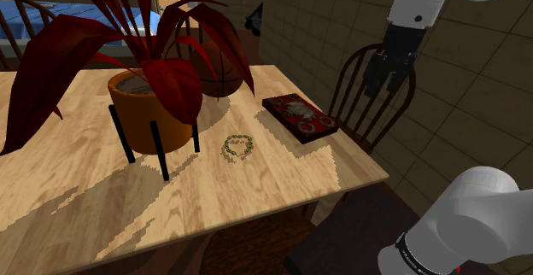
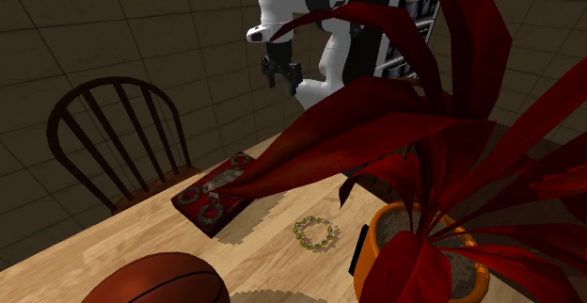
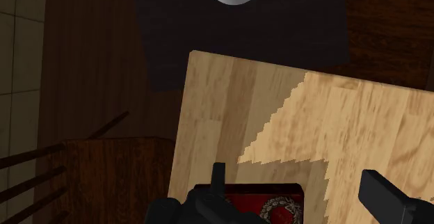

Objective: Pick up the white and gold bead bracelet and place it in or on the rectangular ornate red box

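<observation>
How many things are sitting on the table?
4: a red-leaved potted plant in the middle, a basketball right behind it, a bead bracelet in front beside the plant, and a red box past the bracelet. Its leaves may hide more.

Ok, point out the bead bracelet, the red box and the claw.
bead bracelet [image 1: 225, 146]: shoulder view, beads on the ring's left side in that view.
red box [image 1: 299, 117]: shoulder view, middle of its lid.
claw [image 1: 384, 86]: shoulder view, midway between its fingertips.
</observation>
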You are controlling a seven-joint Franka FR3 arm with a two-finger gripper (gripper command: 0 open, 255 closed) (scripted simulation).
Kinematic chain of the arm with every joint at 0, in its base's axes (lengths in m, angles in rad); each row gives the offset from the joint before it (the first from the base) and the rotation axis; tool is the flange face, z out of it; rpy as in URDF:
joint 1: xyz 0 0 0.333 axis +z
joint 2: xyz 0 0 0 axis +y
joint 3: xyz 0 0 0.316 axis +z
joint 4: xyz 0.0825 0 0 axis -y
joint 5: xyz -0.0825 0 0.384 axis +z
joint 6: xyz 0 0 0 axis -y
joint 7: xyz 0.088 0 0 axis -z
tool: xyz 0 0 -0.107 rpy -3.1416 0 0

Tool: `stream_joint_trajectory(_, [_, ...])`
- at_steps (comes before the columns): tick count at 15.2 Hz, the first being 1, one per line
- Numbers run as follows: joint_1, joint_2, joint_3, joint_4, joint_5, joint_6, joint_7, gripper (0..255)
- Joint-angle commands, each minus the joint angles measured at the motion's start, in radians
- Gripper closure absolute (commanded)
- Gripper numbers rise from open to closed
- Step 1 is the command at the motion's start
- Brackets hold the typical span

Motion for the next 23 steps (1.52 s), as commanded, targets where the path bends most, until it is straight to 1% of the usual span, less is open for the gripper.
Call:
stream_joint_trajectory(1, [0.000,0.000,0.000,0.000,0.000,0.000,0.000,0])
stream_joint_trajectory(7, [0.015,0.103,0.092,-0.049,0.063,0.160,0.135,0])
stream_joint_trajectory(12, [0.025,0.225,0.165,-0.050,0.098,0.293,0.243,0])
stream_joint_trajectory(18, [0.032,0.407,0.245,-0.003,0.110,0.439,0.373,0])
stream_joint_trajectory(23, [0.036,0.581,0.301,0.076,0.087,0.540,0.487,0])
